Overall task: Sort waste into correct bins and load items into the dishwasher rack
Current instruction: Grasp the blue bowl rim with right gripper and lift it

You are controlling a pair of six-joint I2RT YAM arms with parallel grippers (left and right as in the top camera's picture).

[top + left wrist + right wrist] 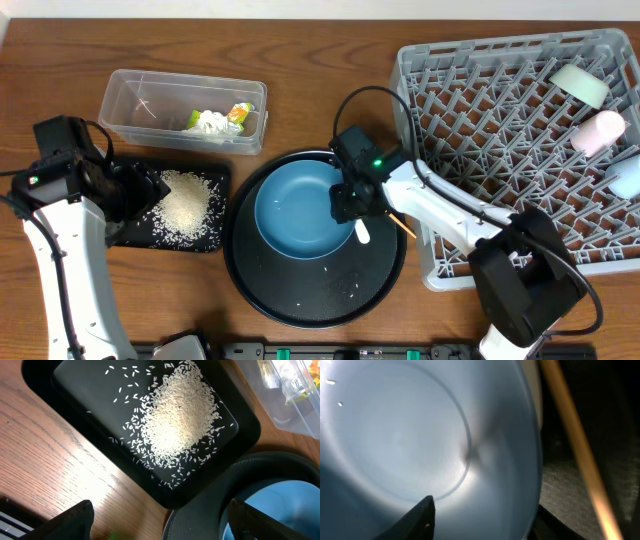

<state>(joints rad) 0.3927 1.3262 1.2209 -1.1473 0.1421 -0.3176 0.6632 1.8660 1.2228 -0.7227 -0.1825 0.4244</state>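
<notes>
Overhead, my right claw (348, 203) straddles the rim of the plate (295, 210) on the round tray (300, 300); whether it grips yet, I cannot tell. My left claw (160, 522) hangs open left of that tray, near the rice (180, 417).

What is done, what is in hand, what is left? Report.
Done: tissue and wrapper sit in the clear tub, rice lies in the black tray, and a green bowl and two cups are in the rack.
In hand: the right fingers straddle the blue dish at its rim, not yet pinching it.
Left: that dish, the white spoon and a chopstick beside it.
The left fingers hang open, empty.
</notes>
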